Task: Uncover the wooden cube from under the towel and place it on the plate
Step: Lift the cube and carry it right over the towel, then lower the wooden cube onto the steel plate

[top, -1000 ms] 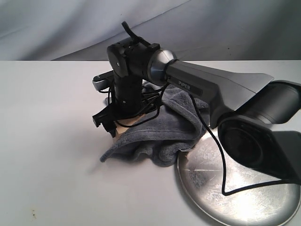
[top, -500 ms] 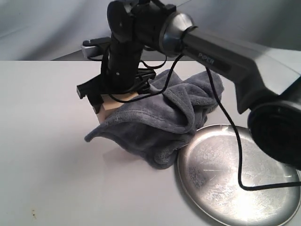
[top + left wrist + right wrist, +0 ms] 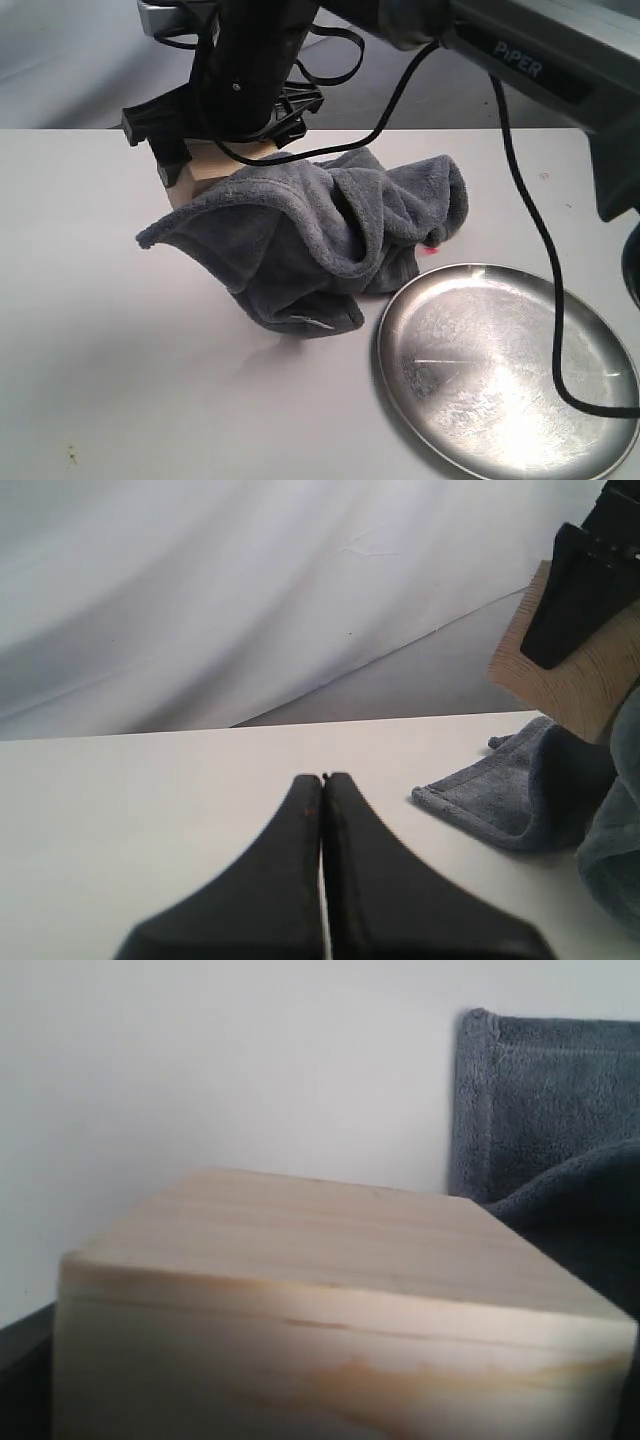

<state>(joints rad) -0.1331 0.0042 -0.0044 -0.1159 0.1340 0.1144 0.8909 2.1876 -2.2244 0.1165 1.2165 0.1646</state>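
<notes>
Round shiny silver metal plate (image 3: pixel 480 400) nearest, on white table (image 3: pixel 100 380) | fluffy grey-blue fleece towel (image 3: pixel 320 240) just behind, bunched, draped off pale wooden cube (image 3: pixel 195 175) | right gripper (image 3: pixel 220 150) clamped on cube (held clear of table) | left gripper (image 3: pixel 323 780) fingers pressed together

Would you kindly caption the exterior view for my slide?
Right gripper holds the cube aloft, towel hanging from it, beside the plate.
</notes>
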